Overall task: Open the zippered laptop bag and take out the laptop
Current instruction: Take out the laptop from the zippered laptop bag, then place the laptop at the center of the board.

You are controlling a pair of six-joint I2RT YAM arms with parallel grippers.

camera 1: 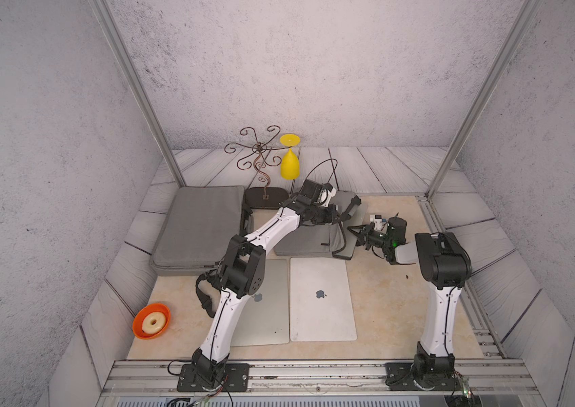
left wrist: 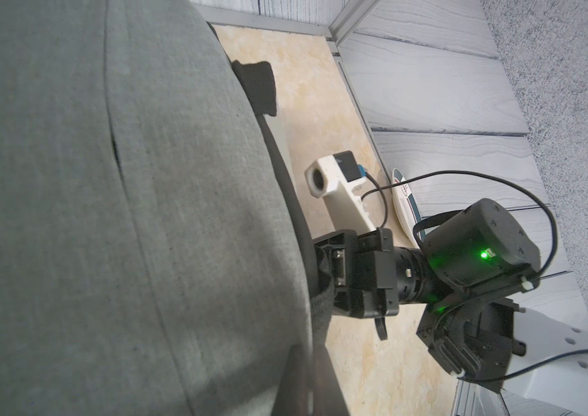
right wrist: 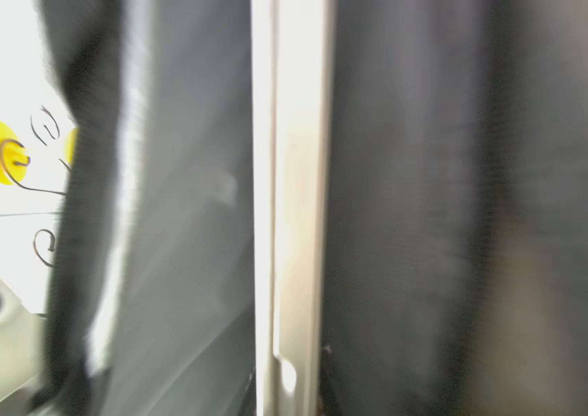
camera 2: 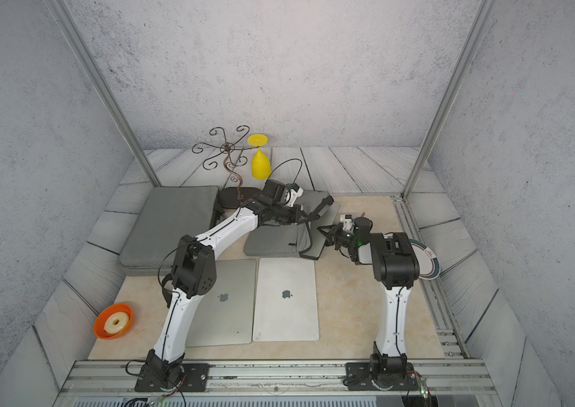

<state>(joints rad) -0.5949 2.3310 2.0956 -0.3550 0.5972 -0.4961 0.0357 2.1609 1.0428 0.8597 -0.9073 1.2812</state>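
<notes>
- Plainly, the step in hand is drawing the laptop out. The laptop bag (camera 1: 300,243) lies flat on the table (camera 1: 384,299), and its zip looks already undone along the right side, where the mouth gapes.
- At the bag's back right corner, the left gripper (camera 1: 336,213) has its fingers closed. They seem to pinch the upper flap (camera 1: 349,203), which stands lifted off the lower half.
- The laptop (camera 1: 348,248) lies flat and is mostly inside the bag. A silver strip of it pokes out of the bag's right side.
- It points out of the bag to the right. Its long axis appears to run parallel to the open side at a slight slant, though most of it is hidden.
- The right gripper (camera 1: 353,235) sits just right of the bag, with its fingers at the laptop's exposed edge. Whether they have clamped it cannot be told, because the tips are hidden and the wrist view is blurred.
- The next move probably calls for a firm pinch on that edge. A straight, level pull rightward away from the bag would go with it, with the flap held up so the lining does not drag.
</notes>
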